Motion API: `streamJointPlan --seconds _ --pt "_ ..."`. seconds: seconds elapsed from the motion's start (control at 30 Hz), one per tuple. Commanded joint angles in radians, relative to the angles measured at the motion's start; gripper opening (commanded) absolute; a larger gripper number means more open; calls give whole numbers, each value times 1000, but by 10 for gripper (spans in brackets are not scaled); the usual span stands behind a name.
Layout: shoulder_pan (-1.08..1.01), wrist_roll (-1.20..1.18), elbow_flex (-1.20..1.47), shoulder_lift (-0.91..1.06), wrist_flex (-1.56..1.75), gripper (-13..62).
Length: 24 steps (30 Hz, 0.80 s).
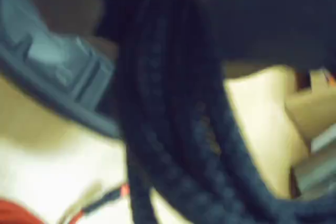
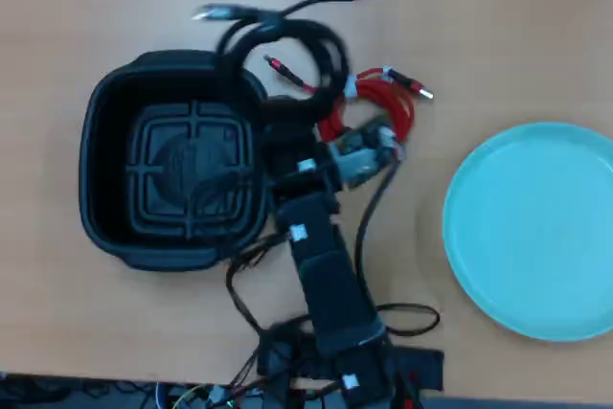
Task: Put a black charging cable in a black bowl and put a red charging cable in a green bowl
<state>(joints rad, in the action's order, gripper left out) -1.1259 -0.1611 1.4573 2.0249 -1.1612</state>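
Observation:
In the overhead view my gripper point(image 2: 287, 110) is at the black bowl's point(image 2: 96, 141) right rim, shut on the black charging cable point(image 2: 330, 50). The coil hangs over the bowl's far right corner, and its silver plugs stick out to the upper left and upper right. In the wrist view the black cable point(image 1: 173, 119) fills the middle, very close and blurred, with the bowl's rim and handle point(image 1: 58, 72) to the left. The red charging cable point(image 2: 383, 102) lies on the table right of the gripper; a bit of it shows in the wrist view point(image 1: 16, 213). The green bowl point(image 2: 536, 227) stands empty at the right.
The arm's base and its loose black wires point(image 2: 249, 313) are at the table's near edge in the overhead view. The wooden table point(image 2: 498, 26) is bare at the far right and far left. The black bowl's grid floor holds nothing.

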Motion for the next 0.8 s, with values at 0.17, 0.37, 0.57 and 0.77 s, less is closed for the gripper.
streamJointPlan --seconds 0.17,0.37,0.57,0.77 --pt "245 -5 -198 -92 143 -69" --pt "414 -5 -172 -147 160 -69" --pt "512 -5 -86 -175 160 -69" --pt "577 -9 -25 -175 161 -69"
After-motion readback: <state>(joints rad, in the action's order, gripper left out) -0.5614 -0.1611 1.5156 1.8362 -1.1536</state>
